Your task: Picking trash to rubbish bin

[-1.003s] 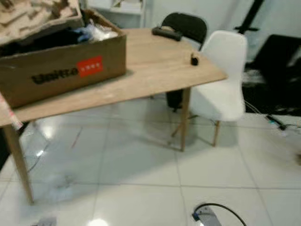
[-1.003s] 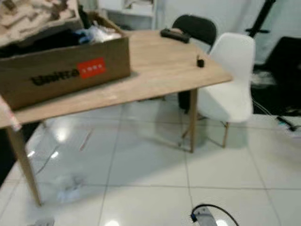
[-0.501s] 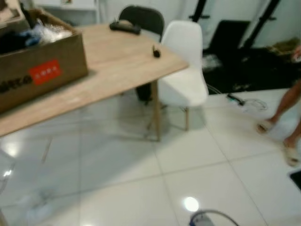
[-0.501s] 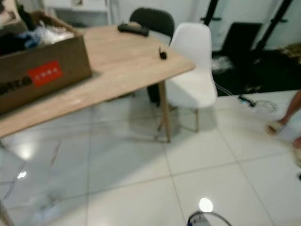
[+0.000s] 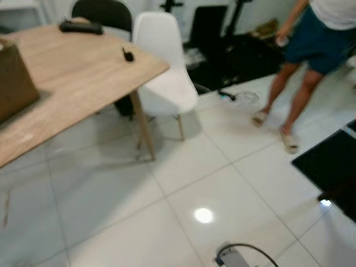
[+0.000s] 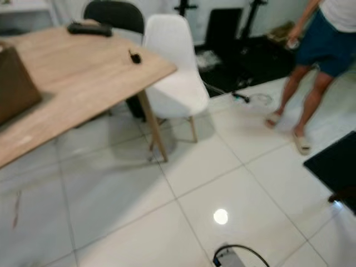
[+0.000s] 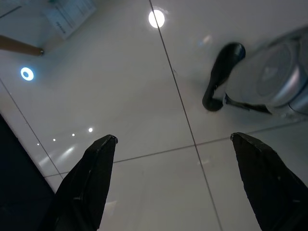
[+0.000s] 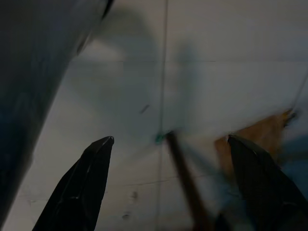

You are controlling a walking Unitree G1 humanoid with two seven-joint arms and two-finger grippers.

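1. Nothing of the task looks done yet: no trash is held and no bin can be picked out in the head views, so finding both is judged to be what remains.
2. At the far left a brown box (image 5: pixel 14 80) sits on the wooden tabletop (image 5: pixel 72 78); whether it holds rubbish cannot be told, since just a corner shows.
3. Further along the tabletop lie a dark remote (image 5: pixel 81 26) near the far edge and a small black item (image 5: pixel 128 55) near the corner, well apart from each other.
4. A black chair (image 5: pixel 103 11) stands behind the tabletop, and a white chair (image 5: pixel 161 67) is tucked just beside its corner.
5. The tiled floor (image 5: pixel 183 183) ahead is glossy, with a lamp reflection; a faint thin mark low on the left may be litter, but it is too small to tell.
6. To the right, a person (image 5: pixel 311 44) in blue shorts and sandals stands near dark gear on the floor.
7. The left end effector (image 7: pixel 173 149) hangs over bare tile, fingers spread wide and carrying nothing.
8. The right end effector (image 8: pixel 168 147) also hangs with fingers wide apart and empty, over shaded floor where a thin brown stick-like shape shows, blurred.
9. Judged progress: the search stage, with grasp, carry and drop all to come.
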